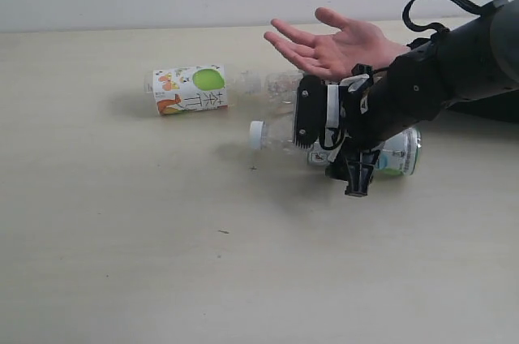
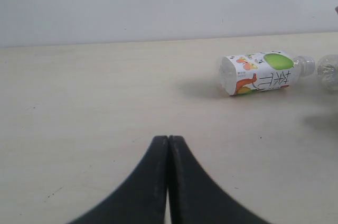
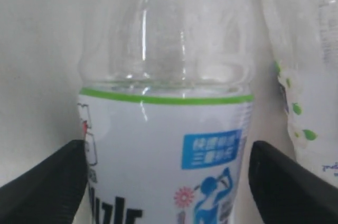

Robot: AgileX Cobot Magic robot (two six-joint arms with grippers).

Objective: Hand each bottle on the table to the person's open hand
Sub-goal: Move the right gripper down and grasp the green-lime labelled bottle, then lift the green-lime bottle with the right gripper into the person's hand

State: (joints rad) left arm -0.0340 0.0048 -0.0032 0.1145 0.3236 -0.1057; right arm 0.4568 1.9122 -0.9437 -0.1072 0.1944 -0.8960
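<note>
Currently my right gripper [image 1: 328, 145] is closing around the white-capped bottle [image 1: 272, 135], which lies sideways between its fingers with the cap pointing left and the base sticking out to the right. In the right wrist view the two black fingers [image 3: 47, 182] stand on either side of its white label, which carries a green band and a blue panel, and the clear shoulder shows beyond them. I cannot tell whether this bottle rests on the table [image 1: 122, 238] or is held just off it; a soft shadow lies on the surface by the cap end. The person's open hand [image 1: 332, 44] is on the far side of the gripper, near it, palm up, with the fingers spread and pointing left. A green-spot bottle [image 1: 190, 89] lies on its side on the table left of the hand, apart from the gripper, with its neck toward the right. Between it and the gripper lies a clear bottle [image 1: 272, 84], partly hidden behind the gripper's far finger, so I cannot read its label from the exterior view. My left gripper [image 2: 168, 147] shows only in its own wrist view, with its fingers pressed together tip to tip, well above bare table, and the green-spot bottle lies some way ahead of it.
</note>
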